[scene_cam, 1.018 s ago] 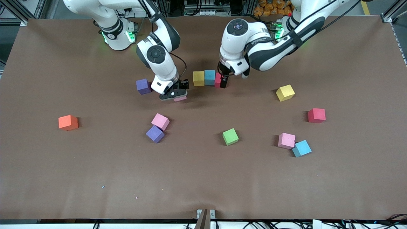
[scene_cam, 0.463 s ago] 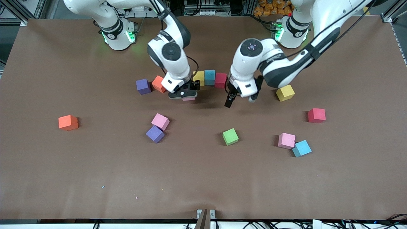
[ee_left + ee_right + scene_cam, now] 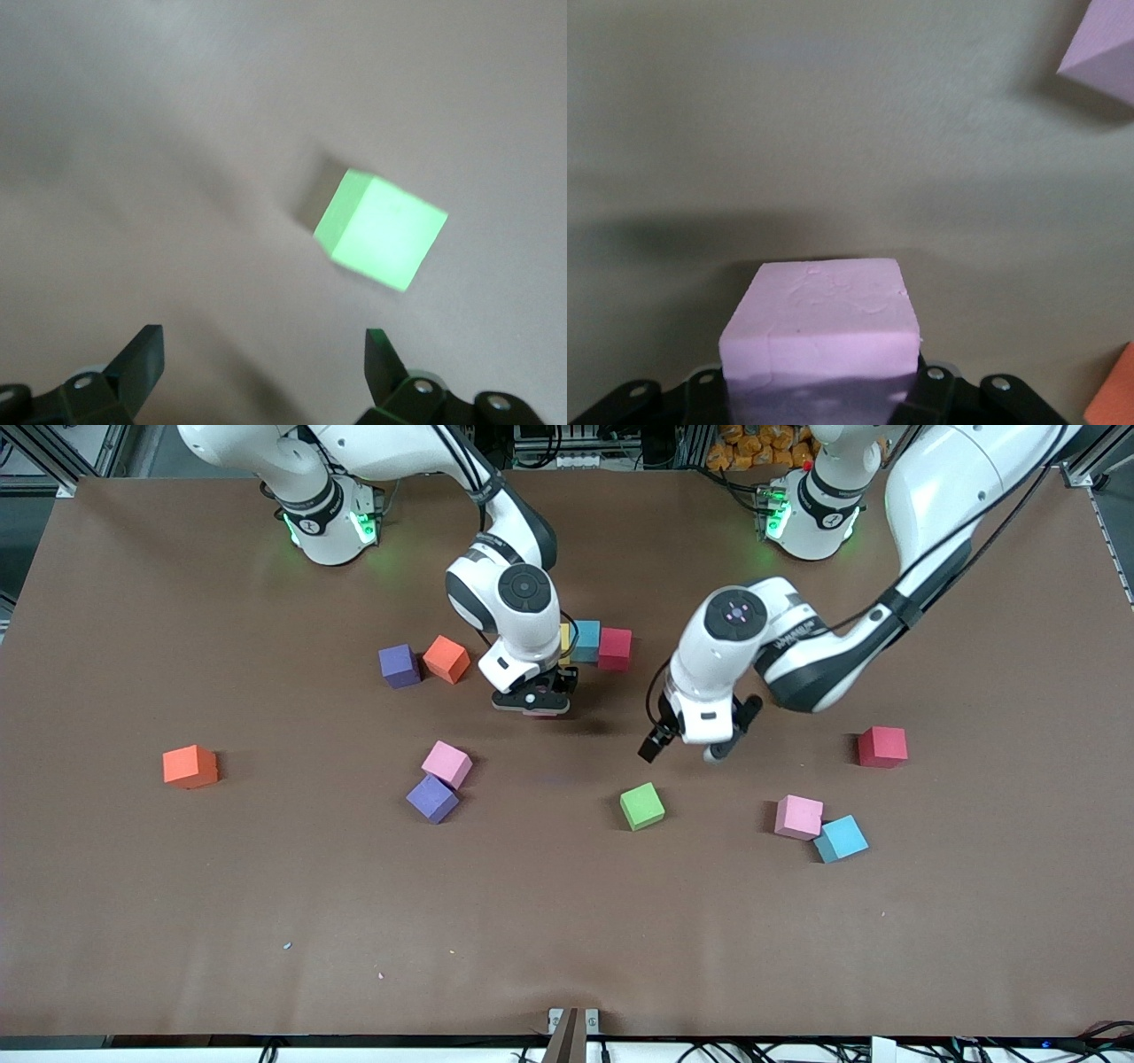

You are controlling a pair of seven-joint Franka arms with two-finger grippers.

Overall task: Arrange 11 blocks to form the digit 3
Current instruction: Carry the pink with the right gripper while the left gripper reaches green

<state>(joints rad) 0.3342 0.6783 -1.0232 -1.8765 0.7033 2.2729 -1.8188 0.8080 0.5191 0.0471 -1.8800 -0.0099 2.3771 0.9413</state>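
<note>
The right gripper point(image 3: 533, 707) is carrying a pink block point(image 3: 822, 326) just beside the started row point(image 3: 601, 646), needing placement, while the wide-open left gripper point(image 3: 680, 749) is hovering near the green block point(image 3: 641, 806).

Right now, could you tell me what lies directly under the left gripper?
Under the open left gripper is bare brown table, with the green block just ahead, untouched. Nothing is held; no covered spot shows in the left wrist view.
</note>
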